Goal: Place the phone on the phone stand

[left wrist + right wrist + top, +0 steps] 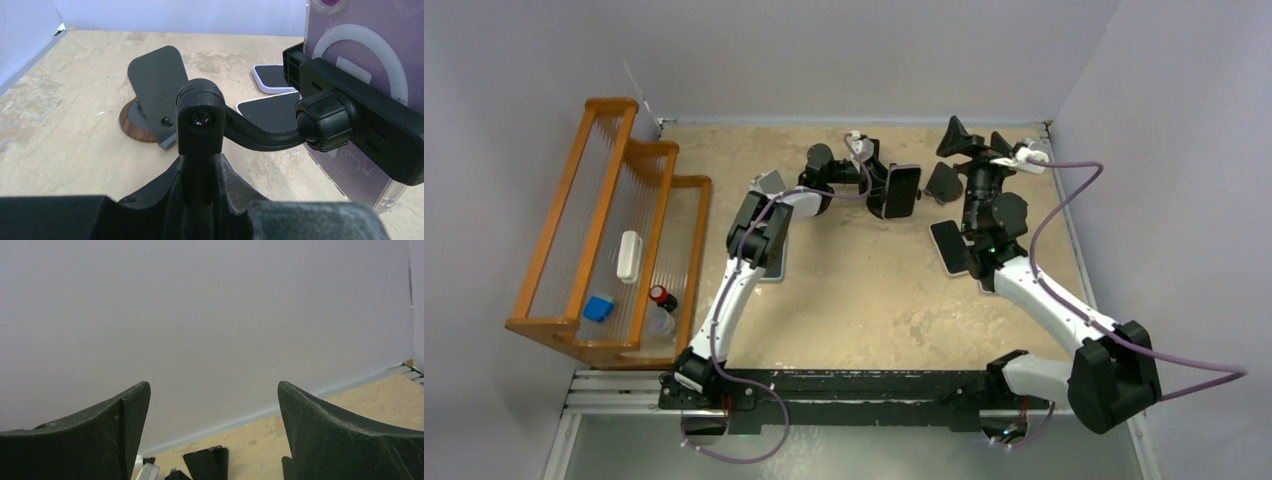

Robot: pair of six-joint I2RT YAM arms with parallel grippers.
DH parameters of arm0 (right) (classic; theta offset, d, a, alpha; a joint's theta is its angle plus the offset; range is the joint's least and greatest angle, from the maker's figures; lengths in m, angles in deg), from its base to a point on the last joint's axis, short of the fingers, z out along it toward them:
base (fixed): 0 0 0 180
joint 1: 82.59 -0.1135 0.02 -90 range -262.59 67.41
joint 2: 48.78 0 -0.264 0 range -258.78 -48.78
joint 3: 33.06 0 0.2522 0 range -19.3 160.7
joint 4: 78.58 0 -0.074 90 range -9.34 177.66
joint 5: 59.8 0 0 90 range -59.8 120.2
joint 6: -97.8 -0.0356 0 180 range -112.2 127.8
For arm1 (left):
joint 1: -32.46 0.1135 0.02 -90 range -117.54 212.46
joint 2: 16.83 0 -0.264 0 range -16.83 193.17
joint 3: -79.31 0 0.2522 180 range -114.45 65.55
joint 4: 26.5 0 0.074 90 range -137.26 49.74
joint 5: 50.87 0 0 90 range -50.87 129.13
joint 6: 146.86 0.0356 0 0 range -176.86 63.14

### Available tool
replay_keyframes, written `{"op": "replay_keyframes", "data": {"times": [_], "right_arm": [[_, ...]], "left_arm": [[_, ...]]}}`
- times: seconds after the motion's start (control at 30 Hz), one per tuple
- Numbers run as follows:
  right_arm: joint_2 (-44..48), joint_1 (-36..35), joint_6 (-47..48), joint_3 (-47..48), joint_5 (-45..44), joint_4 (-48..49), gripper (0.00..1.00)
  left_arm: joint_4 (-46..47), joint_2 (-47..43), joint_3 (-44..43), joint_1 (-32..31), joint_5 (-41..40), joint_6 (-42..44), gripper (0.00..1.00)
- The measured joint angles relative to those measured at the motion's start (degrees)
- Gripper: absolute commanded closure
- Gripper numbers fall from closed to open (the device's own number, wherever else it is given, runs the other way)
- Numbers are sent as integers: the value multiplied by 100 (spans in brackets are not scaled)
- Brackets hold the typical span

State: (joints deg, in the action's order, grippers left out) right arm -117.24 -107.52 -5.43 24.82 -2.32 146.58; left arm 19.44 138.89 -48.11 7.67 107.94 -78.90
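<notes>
1. The tan, blotchy tabletop [874, 300] fills the middle of the overhead view, with pale lilac walls around it.
2. A stepped wooden rack [554, 250] stands at the left edge. A white bottle [629, 255] and a blue block [598, 308] lie inside it.
3. The right tool [214, 395] is at the upper right of the overhead view. Its fingers are spread wide with nothing between them, and it faces the back wall.
4. The left tool [200, 192], at upper centre of the overhead view, is closed on the upright stem of the black phone stand [345, 120]. The stand has a bent arm, a ball joint and a wide clamp bar.
5. The phone [365, 45] sits in that clamp, at the right of the left wrist view. It has a lilac back under a clear case, with a white ring printed on it. From overhead its dark screen shows.
6. A grey stand [155, 85], a dark plate on a round wooden base, rests on the tabletop just right of the clamped phone in the overhead view.
7. Two spare phones [272, 79] lie flat near it, with dark screens and pale rims.
</notes>
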Motion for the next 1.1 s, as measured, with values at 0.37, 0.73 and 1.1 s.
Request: {"op": "replay_keyframes", "data": {"times": [0.37, 0.73, 1.1], "right_arm": [[-17, 444, -564, 0, -101, -481, 1], [280, 1038, -1189, -190, 33, -1624, 1], [197, 1270, -1484, 164, 748, -3536, 1]], "left_arm": [[-164, 157, -306, -201, -105, -166, 46], [-439, -988, 833, 243, -310, -229, 31], [-3381, -3978, 1429, 1445, -2555, 1845, 35]]}}
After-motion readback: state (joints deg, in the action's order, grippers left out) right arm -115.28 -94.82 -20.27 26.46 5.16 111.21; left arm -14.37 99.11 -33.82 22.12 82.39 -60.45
